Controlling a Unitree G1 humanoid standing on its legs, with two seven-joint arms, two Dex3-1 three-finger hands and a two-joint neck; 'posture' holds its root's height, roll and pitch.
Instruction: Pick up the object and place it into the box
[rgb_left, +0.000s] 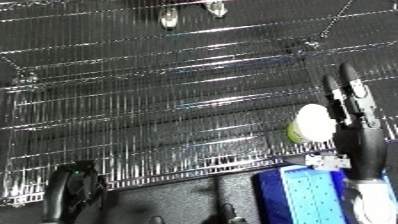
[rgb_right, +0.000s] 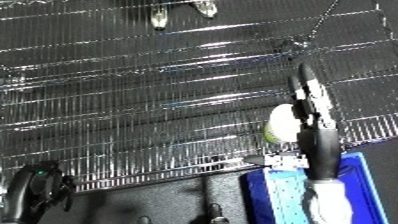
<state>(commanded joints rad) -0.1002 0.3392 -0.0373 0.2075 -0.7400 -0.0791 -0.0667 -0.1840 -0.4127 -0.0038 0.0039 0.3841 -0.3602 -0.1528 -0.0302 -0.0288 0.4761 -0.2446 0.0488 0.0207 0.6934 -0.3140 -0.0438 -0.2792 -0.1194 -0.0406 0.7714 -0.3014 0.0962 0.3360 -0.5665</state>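
The right hand (rgb_left: 351, 107) has its black fingers straight and open beside a pale object (rgb_left: 312, 123), white on top and yellow-green below (what it is exactly I cannot tell). The object stands on the wire shelf near its front edge, with the hand just to its right. That placement suits the task: judged from this, the object is carried above the bin so that opening the fingers would drop it inside rather than on the edge. Behind the wrist, at the lower right, lies a blue tray (rgb_left: 306, 197), the box the object is to go into. The left hand (rgb_left: 73, 187) hangs low at the lower left, just below the shelf's near edge, out of the way; whether its fingers are curled or relaxed I cannot tell.
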